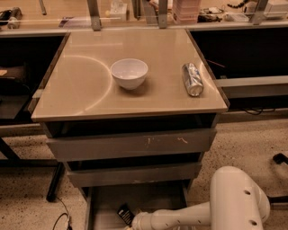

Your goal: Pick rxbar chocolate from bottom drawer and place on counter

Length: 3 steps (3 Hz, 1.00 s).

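Observation:
The rxbar chocolate (124, 214), a small black wrapper, lies on the grey floor of the open bottom drawer (148, 197), near its front left. My white arm reaches in from the lower right. The gripper (133, 223) is at the bottom edge of the view, right beside the bar and largely cut off by the frame. The beige counter (90, 85) tops the cabinet above, with a white bowl (129, 73) and a silver can (192, 79) lying on it.
The two upper drawers (130, 143) are closed above the open one. My arm's large white housing (240, 200) fills the lower right. Dark cabinet bays flank the counter. A cluttered bench (135, 11) runs along the back. A black cable (60, 218) lies on the floor at left.

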Tool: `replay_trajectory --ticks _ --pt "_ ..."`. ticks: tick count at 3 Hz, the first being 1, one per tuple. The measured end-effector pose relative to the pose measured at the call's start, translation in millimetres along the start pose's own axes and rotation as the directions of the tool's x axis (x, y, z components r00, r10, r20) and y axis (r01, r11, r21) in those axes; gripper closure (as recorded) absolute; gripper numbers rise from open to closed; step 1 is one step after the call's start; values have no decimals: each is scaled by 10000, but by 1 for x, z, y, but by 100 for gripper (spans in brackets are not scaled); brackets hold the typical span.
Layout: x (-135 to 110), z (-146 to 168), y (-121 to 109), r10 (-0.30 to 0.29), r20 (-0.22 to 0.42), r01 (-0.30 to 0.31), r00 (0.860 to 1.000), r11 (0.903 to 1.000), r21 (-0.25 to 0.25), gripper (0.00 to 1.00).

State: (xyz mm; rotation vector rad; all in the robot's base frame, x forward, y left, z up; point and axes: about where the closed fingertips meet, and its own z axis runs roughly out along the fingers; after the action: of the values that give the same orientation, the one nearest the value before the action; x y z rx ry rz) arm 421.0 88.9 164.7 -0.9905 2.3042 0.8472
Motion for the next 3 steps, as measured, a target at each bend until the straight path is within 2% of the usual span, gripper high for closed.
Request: replay_trajectory --ticks 1,2,3 --pt "3 12 -10 72 213 -71 9997 10000 -29 0" --pt "4 26 -34 173 518 -194 9985 9990 405 0" --pt "4 27 -34 173 518 -194 9985 9990 404 0"
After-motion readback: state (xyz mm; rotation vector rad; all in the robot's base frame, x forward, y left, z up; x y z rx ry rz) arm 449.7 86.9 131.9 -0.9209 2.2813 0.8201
